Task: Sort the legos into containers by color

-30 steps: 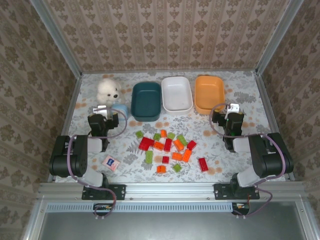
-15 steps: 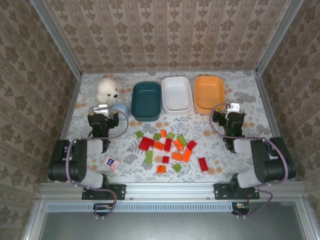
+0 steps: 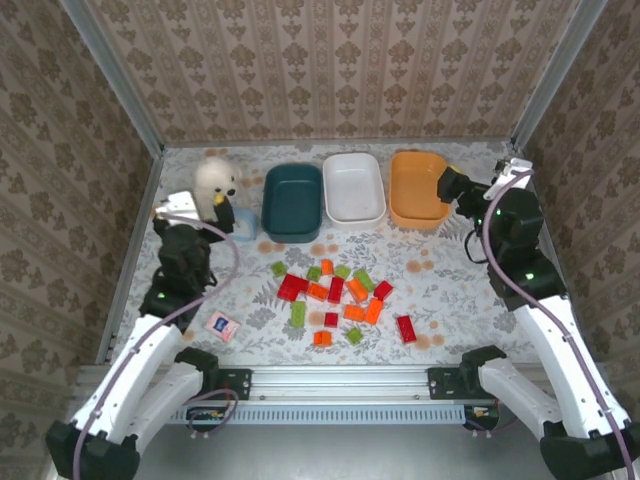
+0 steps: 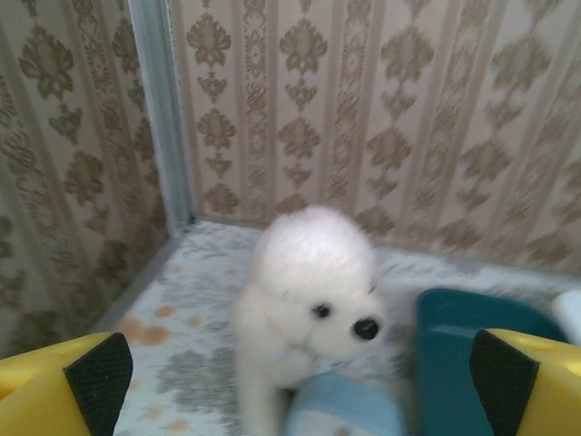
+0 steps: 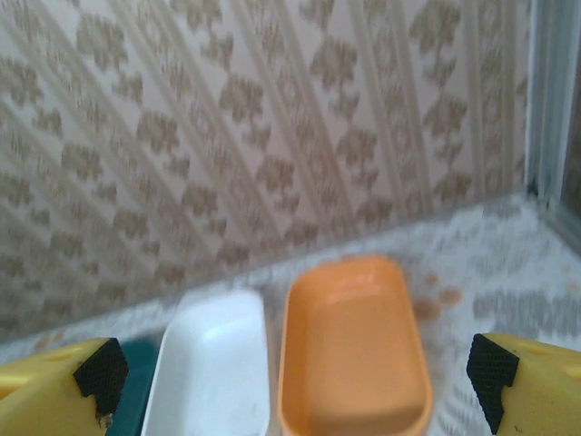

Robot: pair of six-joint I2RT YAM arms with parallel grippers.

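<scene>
The legos, red, orange and green, are scattered on the middle of the desk, nearest the arm bases, and a card is seen apart to their left. Farther back both tools are held wide open and empty: the left tool is pointed at a plush dog, the right tool at the orange tub. Farthest off, the teal tub, white tub and orange tub are lined up side by side.

Three containers, about eighteen legos, one plush dog, one card.
</scene>
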